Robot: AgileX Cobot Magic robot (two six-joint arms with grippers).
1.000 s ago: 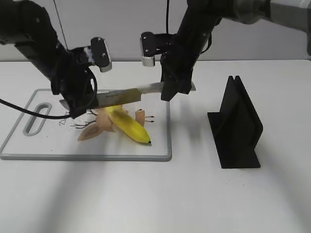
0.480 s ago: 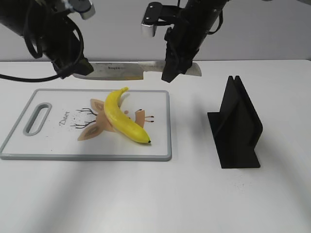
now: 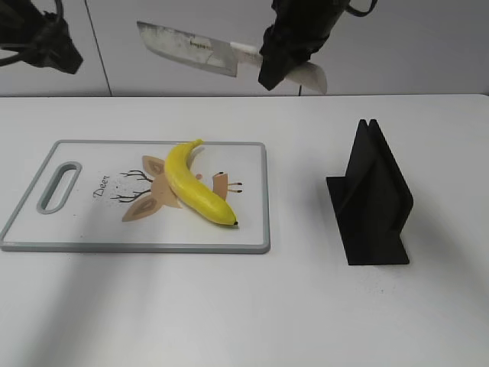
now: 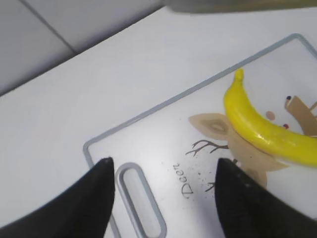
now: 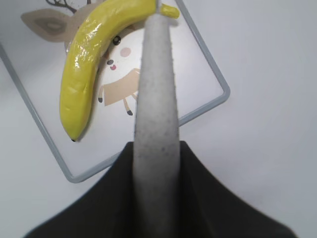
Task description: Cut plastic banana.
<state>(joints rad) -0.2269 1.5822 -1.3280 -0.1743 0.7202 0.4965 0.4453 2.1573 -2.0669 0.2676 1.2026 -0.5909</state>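
The yellow plastic banana point(image 3: 195, 188) lies whole and slanted on the white cutting board point(image 3: 92, 225); it also shows in the left wrist view point(image 4: 262, 131) and the right wrist view point(image 5: 94, 59). My right gripper point(image 3: 284, 67) is shut on the grey handle point(image 5: 156, 114) of the knife point(image 3: 187, 47), held high above the board's far edge, blade pointing left. My left gripper point(image 4: 163, 198) is open and empty, high above the board's handle slot point(image 4: 141, 203); its arm point(image 3: 38, 38) shows at the top left of the exterior view.
A black knife stand point(image 3: 373, 200) sits on the white table right of the board. The board point(image 4: 163, 148) has a deer drawing point(image 3: 153, 195) under the banana and a handle slot point(image 3: 59, 186) at its left end.
The right gripper has lifted the knife from just above the banana to high over the board's far edge. The left gripper has let go of the blade and risen up and left.
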